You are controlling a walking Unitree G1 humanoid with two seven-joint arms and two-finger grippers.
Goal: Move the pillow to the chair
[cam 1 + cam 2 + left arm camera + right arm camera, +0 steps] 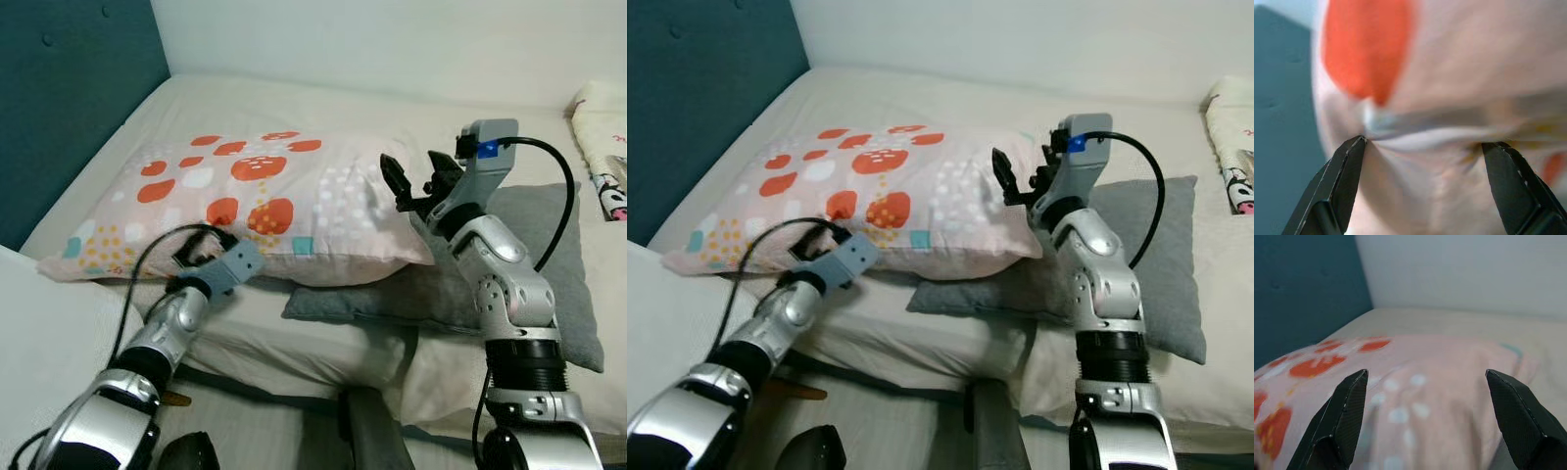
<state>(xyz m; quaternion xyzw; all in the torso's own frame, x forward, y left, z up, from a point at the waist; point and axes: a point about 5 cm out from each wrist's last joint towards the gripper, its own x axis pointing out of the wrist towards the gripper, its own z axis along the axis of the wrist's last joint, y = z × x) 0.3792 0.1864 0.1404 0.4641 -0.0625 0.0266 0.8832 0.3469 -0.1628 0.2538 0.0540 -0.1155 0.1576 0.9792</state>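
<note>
A pink pillow (245,191) with orange and white spots lies on the bed, its right end resting on a grey cushion. My left gripper (201,245) is at the pillow's near long edge. In the left wrist view its fingers (1347,166) stand wide apart, open, with the pillow's seam (1425,137) bulging between them. My right gripper (416,178) hovers open just above the pillow's right end. The right wrist view looks along the pillow's top (1415,382) between its spread fingers (1347,406).
A grey cushion (534,255) lies under and to the right of the pillow. A teal padded headboard (69,98) stands at the left, a white wall behind. A printed white bundle (602,147) sits at far right. A dark object (370,431) is by the bed's near edge.
</note>
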